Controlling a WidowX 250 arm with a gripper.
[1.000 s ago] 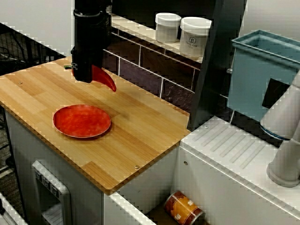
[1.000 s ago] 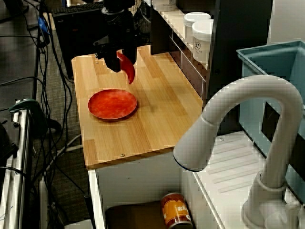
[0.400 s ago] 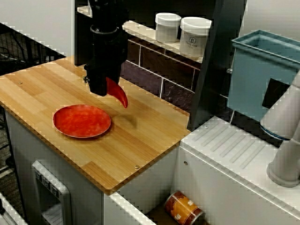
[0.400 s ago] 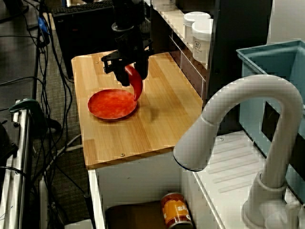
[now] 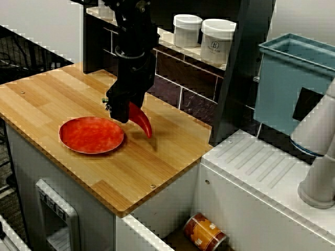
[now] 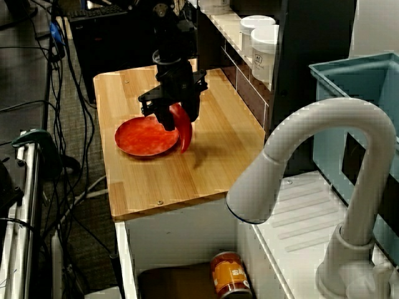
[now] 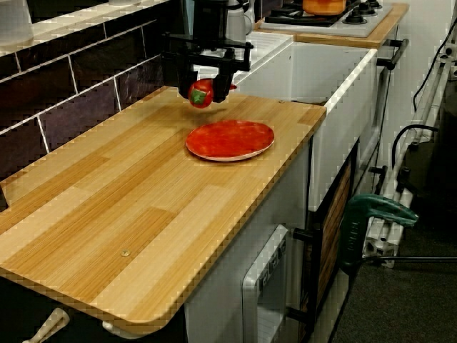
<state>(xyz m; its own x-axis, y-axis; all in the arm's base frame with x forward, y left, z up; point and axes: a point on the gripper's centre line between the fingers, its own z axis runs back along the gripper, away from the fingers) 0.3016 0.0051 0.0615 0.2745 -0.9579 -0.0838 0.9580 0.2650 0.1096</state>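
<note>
My black gripper (image 5: 124, 111) is shut on a red chili pepper (image 5: 141, 120), which hangs curved, tip down, just above the wooden counter (image 5: 157, 157). A red plate (image 5: 91, 135) lies on the wood just left of the pepper. From behind the faucet, the gripper (image 6: 172, 113) holds the pepper (image 6: 184, 132) over the plate's (image 6: 144, 137) right rim. Looking along the counter, the gripper (image 7: 203, 86) and the pepper (image 7: 201, 93) hover behind the plate (image 7: 230, 139).
Two white jars (image 5: 187, 30) (image 5: 217, 41) stand on a shelf above the dark tiled backsplash. A teal bin (image 5: 293, 78) and a white faucet (image 6: 312, 162) are at the right by the draining board (image 5: 261, 162). A can (image 5: 205, 232) lies in the sink.
The gripper carried the pepper from the back left of the counter toward the right and down, arriving low beside the plate's right rim. The plate stayed put.
</note>
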